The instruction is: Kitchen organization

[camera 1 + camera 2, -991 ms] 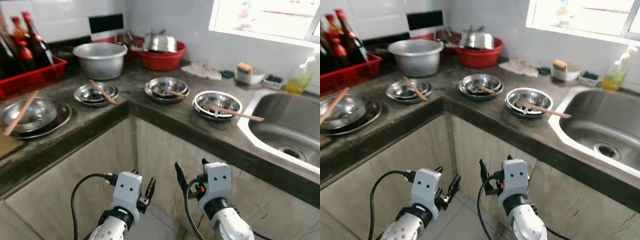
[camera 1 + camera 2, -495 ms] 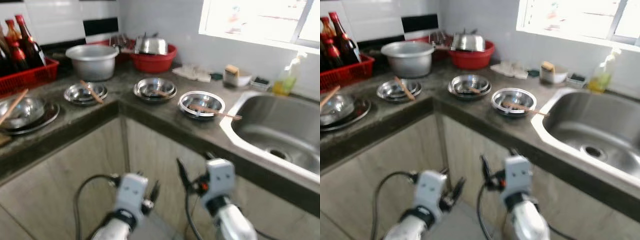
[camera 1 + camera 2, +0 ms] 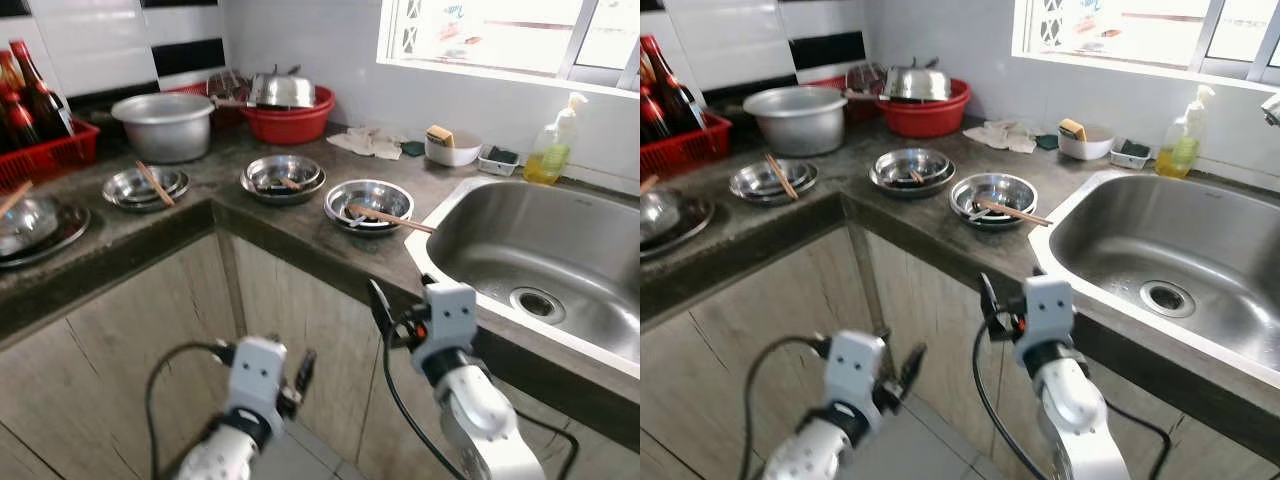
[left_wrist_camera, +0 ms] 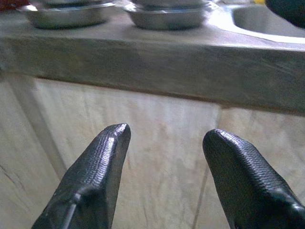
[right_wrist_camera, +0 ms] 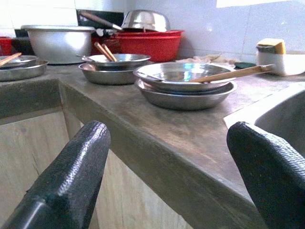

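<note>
Right gripper [image 3: 385,318] is up at centre frame, level with the edge of the dark stone worktop [image 3: 300,225], jaws spread wide and holding nothing. Left gripper [image 3: 300,372] sits low at the bottom centre, facing the pale wooden cabinet front [image 3: 130,330], jaws spread too, empty.

Nothing looks tidied yet. Nearest the right gripper, at centre frame, a shiny steel bowl on a steel plate [image 3: 369,204] carries a pair of wooden chopsticks [image 3: 390,217]. Left of it sits a second steel bowl stack [image 3: 283,177], then a third steel bowl set with chopsticks [image 3: 145,186] at mid-left. A big grey metal pot [image 3: 163,125] and a red plastic basin [image 3: 292,122] wait at the upper left. The stainless steel sink [image 3: 540,265] at right holds no dishes.

I'd say the whole job is ahead: bowls and chopsticks all untouched.
</note>
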Robot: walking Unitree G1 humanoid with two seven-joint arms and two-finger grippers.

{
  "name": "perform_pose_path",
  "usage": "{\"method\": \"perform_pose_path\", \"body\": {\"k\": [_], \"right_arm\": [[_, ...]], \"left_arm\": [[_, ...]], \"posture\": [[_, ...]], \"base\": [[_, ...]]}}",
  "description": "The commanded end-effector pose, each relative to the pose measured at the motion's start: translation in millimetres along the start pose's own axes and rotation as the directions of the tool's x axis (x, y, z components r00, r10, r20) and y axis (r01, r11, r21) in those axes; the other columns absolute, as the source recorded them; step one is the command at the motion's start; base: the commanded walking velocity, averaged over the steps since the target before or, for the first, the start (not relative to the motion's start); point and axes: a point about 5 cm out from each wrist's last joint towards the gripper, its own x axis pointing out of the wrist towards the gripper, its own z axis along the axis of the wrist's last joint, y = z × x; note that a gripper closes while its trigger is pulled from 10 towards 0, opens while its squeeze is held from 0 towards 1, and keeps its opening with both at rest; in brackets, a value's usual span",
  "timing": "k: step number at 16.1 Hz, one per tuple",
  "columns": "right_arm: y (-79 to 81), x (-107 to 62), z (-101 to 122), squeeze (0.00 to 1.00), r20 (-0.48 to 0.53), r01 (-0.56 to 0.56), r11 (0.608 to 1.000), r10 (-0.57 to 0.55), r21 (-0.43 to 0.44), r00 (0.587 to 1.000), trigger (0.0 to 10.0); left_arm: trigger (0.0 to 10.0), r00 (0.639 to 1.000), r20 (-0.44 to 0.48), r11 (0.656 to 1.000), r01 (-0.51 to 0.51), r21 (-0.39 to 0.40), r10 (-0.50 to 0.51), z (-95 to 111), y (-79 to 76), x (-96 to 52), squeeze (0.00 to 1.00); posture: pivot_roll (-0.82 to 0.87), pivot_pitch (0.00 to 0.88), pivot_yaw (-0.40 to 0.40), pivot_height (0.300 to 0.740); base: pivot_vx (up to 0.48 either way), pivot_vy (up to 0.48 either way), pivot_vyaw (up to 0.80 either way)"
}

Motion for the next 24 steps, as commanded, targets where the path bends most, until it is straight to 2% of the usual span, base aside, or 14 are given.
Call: {"method": "perform_pose_path", "body": {"k": [1,2,3,4,7,8,12,16,24], "right_arm": [[-6.8,6.7,-1,1.00,0.004,0.025,1.000,-0.025,0.008,1.000,10.0],[-12.2,13.4,0,0.81,0.000,0.054,0.999,-0.054,0.006,0.999,10.0],[-13.9,15.0,-1,0.81,-0.003,0.064,0.998,-0.064,0.005,0.998,10.0],[-20.8,20.6,-1,0.00,-0.012,0.121,0.993,-0.121,0.005,0.993,10.0],[-28.9,30.7,0,0.00,-0.021,0.179,0.982,-0.178,0.063,0.984,10.0],[-32.5,38.6,1,0.00,-0.026,0.204,0.974,-0.202,0.094,0.979,10.0],[-34.7,58.4,10,0.00,0.004,0.211,0.966,-0.214,0.148,0.977,10.0],[-41.7,76.8,22,0.00,0.036,0.223,0.959,-0.232,0.173,0.972,10.0],[-55.8,95.9,29,0.00,0.056,0.260,0.948,-0.274,0.185,0.960,10.0]], "left_arm": [[10.0,1.000,0.019,1.000,0.002,-0.003,-0.002,4,3.2,2.4,0.00],[10.0,1.000,0.027,1.000,0.012,0.001,-0.012,6,3.8,3.3,0.00],[10.0,0.999,0.029,1.000,0.016,0.006,-0.016,6,3.5,3.2,0.00],[10.0,0.999,0.030,1.000,0.028,0.008,-0.029,7,1.6,2.5,0.00],[10.0,0.997,0.037,0.997,0.074,-0.011,-0.074,8,-6.0,-0.4,0.00],[10.0,0.991,0.050,0.992,0.126,0.007,-0.126,10,-13.7,-2.5,0.00],[10.0,0.982,0.076,0.985,0.172,0.001,-0.172,14,-20.8,-5.4,0.00],[10.0,0.970,0.107,0.976,0.217,0.014,-0.217,18,-29.0,-7.0,0.00],[10.0,0.969,0.111,0.975,0.221,0.019,-0.222,18,-29.9,-7.0,0.00]], "posture": [[0.11,0.000,-0.047,0.740],[0.11,0.000,-0.045,0.740],[0.11,0.000,-0.045,0.740],[0.11,0.000,-0.041,0.740],[0.12,0.006,-0.041,0.740],[0.12,0.012,-0.043,0.740],[0.12,0.021,-0.046,0.740],[0.13,0.025,-0.052,0.740],[0.13,0.021,-0.061,0.740]], "base": [[0.000,0.000,0.00],[0.000,0.000,0.00],[0.000,0.000,0.00],[0.000,0.000,0.00],[0.000,0.000,0.00],[0.000,0.000,0.00],[0.000,0.000,0.00],[0.000,0.000,0.00],[0.000,0.000,0.00]]}}
